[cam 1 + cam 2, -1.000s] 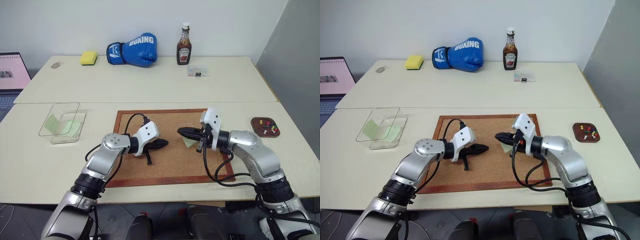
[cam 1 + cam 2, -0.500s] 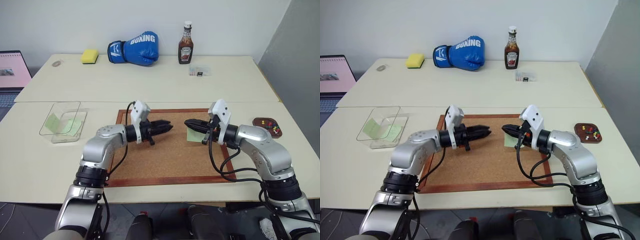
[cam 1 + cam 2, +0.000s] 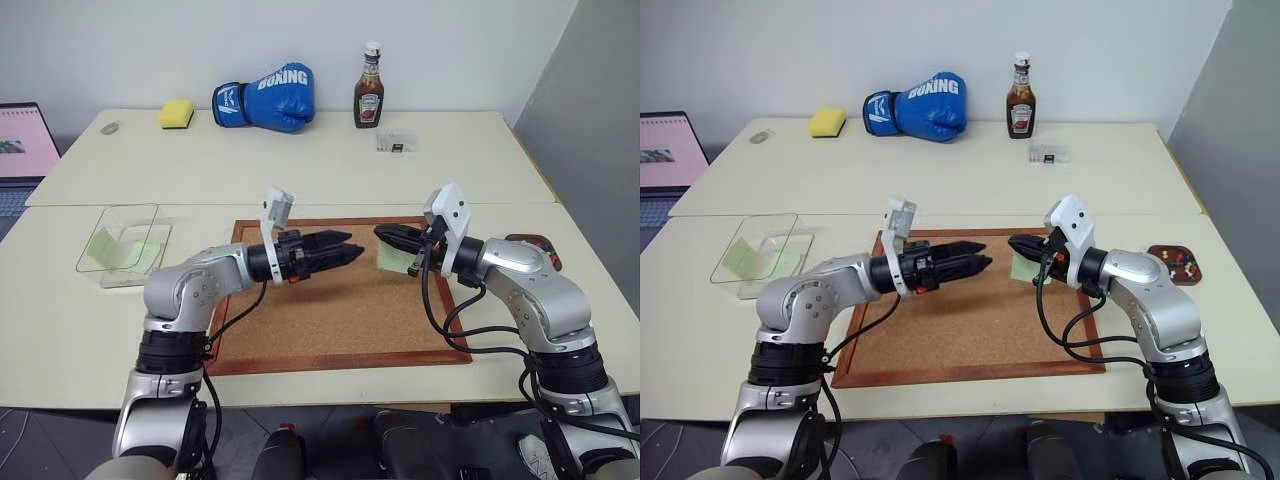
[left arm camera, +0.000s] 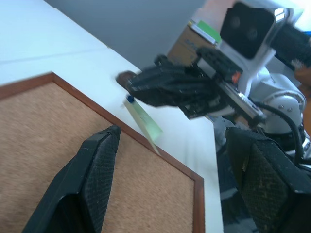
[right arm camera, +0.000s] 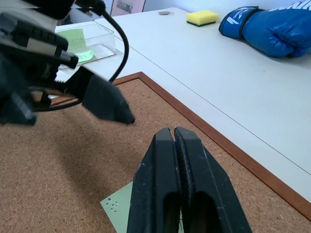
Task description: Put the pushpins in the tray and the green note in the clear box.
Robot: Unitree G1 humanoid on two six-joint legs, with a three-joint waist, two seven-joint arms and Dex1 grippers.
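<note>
Green note (image 3: pixel 392 259) hanging edge-down (pinched), right gripper (image 3: pixel 384 233)

A pale green note (image 3: pixel 392 259) hangs tilted at centre right of the frame, a blue pushpin (image 4: pixel 129 99) at its top. The dark brown tray (image 3: pixel 1173 264), right, holds coloured pushpins (image 3: pixel 1182 260). The clear box (image 3: pixel 122 243), left, contains green notes.

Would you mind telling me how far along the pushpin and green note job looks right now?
Done: several pushpins lie in the tray, and green paper already sits in the clear box. In hand: the right gripper is shut on a blue pushpin with the green note hanging from it above the corkboard; the left gripper is open, facing it. Left: separate them, tray the pin, box the note.
</note>
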